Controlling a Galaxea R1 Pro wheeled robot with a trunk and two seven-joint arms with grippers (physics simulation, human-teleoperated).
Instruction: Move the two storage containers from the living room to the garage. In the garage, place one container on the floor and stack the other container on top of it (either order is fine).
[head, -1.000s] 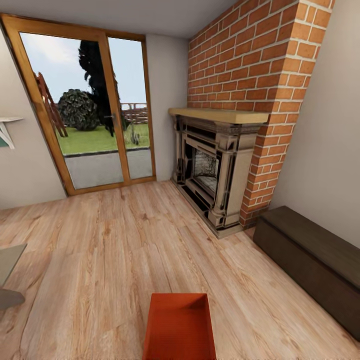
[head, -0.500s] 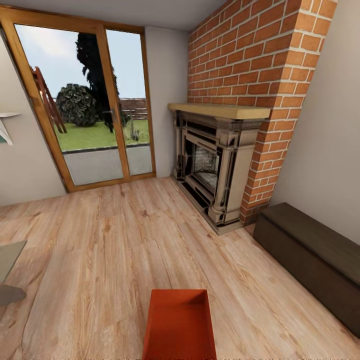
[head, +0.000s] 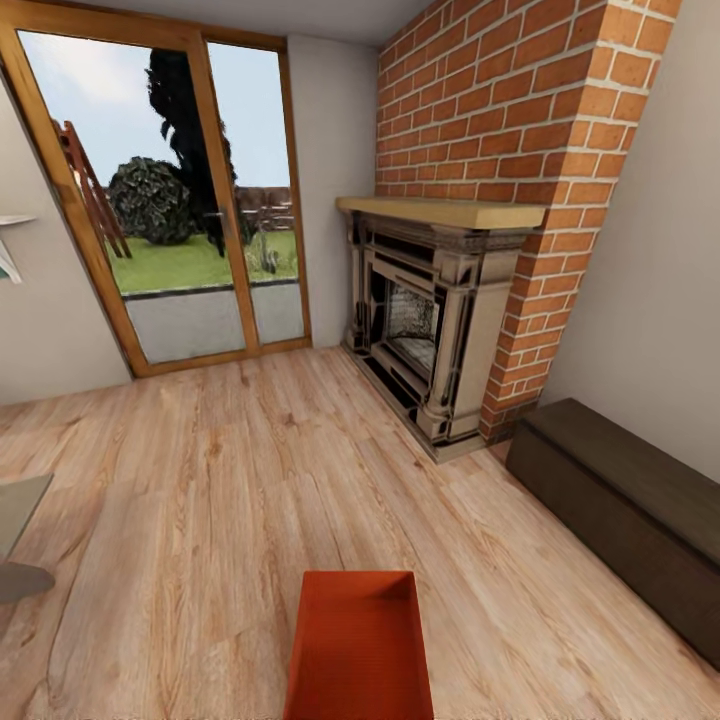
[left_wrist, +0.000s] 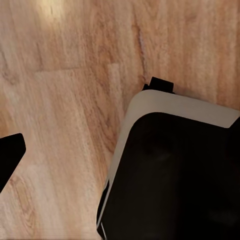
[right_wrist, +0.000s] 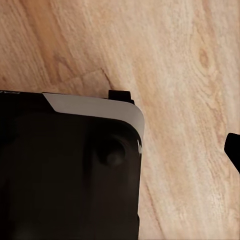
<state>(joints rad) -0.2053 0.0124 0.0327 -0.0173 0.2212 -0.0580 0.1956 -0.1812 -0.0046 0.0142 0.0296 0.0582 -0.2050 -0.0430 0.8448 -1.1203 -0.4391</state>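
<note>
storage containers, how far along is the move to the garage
Nothing looks done yet: the head view is in the living room, with the fireplace and glazed doors. One storage container sits on the wood plank floor right ahead. Still left: picking it up, finding the second, carrying both to the garage and stacking them.

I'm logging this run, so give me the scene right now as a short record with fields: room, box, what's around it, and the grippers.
room: living room, light wood plank floor
box: one red-orange box, open top, empty, at the bottom middle of the head view
doors: glazed wooden doors ahead on the left, garden behind
fireplace: brick fireplace ahead on the right
bench: dark low bench by the right wall
wrist views: the robot's dark base over the plank floor
grippers: open or shut cannot be told
</note>
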